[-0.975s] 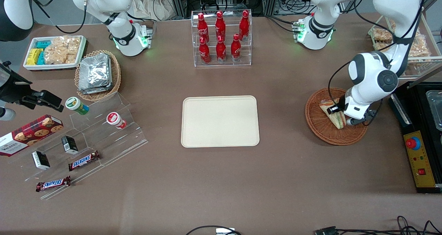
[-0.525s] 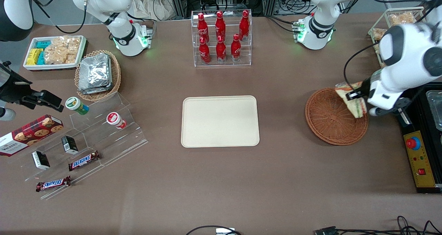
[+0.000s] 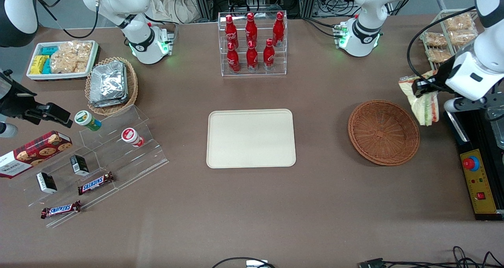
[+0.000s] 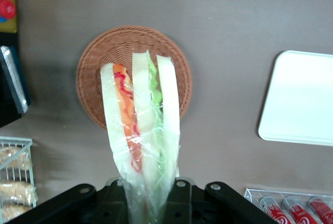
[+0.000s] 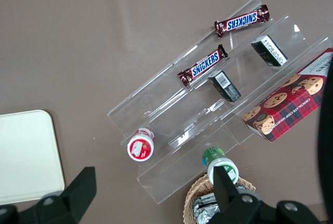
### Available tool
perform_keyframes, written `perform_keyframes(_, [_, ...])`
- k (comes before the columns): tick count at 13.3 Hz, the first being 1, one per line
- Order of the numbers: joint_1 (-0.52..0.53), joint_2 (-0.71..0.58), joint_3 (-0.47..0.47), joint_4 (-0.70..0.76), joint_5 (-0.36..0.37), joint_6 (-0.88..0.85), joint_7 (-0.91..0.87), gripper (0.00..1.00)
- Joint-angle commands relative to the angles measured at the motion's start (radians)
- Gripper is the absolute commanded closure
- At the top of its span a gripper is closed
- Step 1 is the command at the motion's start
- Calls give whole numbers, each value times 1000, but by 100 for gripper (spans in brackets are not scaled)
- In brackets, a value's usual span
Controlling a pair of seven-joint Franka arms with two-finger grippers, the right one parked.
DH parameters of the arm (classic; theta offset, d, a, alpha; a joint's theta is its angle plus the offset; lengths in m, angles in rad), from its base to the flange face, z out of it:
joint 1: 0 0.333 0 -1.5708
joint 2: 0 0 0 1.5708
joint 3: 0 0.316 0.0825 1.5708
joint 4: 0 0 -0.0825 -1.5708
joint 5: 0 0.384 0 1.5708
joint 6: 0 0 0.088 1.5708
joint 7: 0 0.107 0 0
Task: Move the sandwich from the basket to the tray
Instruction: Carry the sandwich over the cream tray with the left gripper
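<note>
The clear-wrapped sandwich [image 3: 424, 102] hangs in the air, pinched at its upper corner by my left gripper [image 3: 426, 87], which is shut on it. It is above the table beside the basket, toward the working arm's end. The reddish-brown wicker basket [image 3: 383, 132] stands empty. In the left wrist view the sandwich [image 4: 141, 125] shows its orange and green filling layers, with the basket [image 4: 89, 86] below it and my gripper [image 4: 150, 203] clamping its wrapped tip. The cream tray [image 3: 251, 138] lies bare at the table's middle, beside the basket; its edge shows as tray [image 4: 302, 99] and tray [image 5: 23, 156].
A clear rack of red cola bottles [image 3: 252, 43] stands farther from the camera than the tray. A wire rack of bread packs [image 3: 449, 35] and a black box with a red button [image 3: 478, 181] flank the working arm. Foil-pack basket [image 3: 111, 84] and snack stand [image 3: 98, 157] lie toward the parked arm's end.
My gripper has lifted the sandwich out of the basket and carried it up and sideways toward the working arm's end. The basket is now empty.
</note>
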Motion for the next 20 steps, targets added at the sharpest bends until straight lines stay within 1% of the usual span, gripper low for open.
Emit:
perform_keyframes(1, [-1, 51, -122, 60, 12, -27, -15, 82])
perform_keyframes(4, [-1, 145, -318, 137, 15, -27, -224, 82])
perform_keyframes(5, [-1, 180, -379, 158, 29, -22, -290, 82])
perform_keyframes(7, [-3, 264, -511, 226, 92, -17, -409, 82])
perform_keyframes(9, [-3, 327, -609, 257, 153, -13, -499, 82])
perform_keyframes(11, [-78, 352, -622, 248, 208, -4, -556, 81])
perform_keyframes(12, [-95, 367, -621, 229, 236, 37, -559, 81])
perform_keyframes(15, [-87, 369, -616, 61, 253, 221, -552, 81])
perform_keyframes(16, [-84, 370, -615, -5, 287, 296, -553, 81])
perform_keyframes(17, [-84, 383, -604, -54, 302, 364, -555, 81])
perform_keyframes(19, [-98, 444, -559, -113, 318, 484, -563, 81])
perform_keyframes(20, [-95, 479, -547, -145, 354, 542, -564, 81])
